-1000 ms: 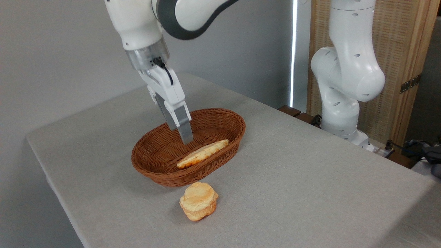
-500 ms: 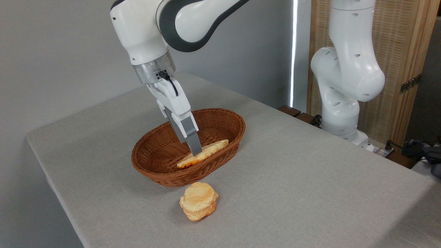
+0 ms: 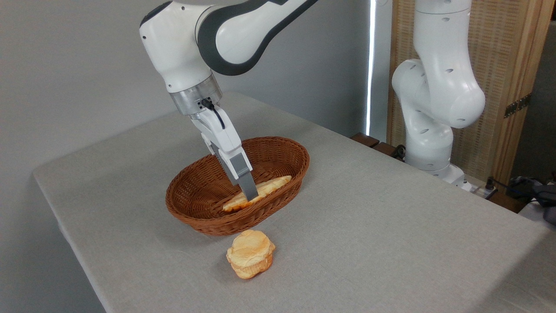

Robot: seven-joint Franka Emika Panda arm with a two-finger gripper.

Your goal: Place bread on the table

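Note:
The bread [image 3: 267, 188], a long flat golden pastry with toasted orange edges, lies along the near side of a brown oval wicker basket [image 3: 197, 216]. The basket stands on the table [image 3: 369, 217], which is covered in light grey-beige cloth. My gripper [image 3: 250, 196] reaches down at a slant into the basket, its tip right at the middle of the bread. Both grey fingers show; the near one overlaps the bread and partly hides the other finger, so the jaw gap is out of sight.
A small round muffin-like bun [image 3: 251, 253] sits on the cloth just in front of the basket. The arm's white base [image 3: 434, 113] stands at the back right beside a wooden screen. The table's left edge is near the basket.
The gripper has come down and moved right, from above the basket's middle to the bread's middle. The bread, the basket and the bun have not moved.

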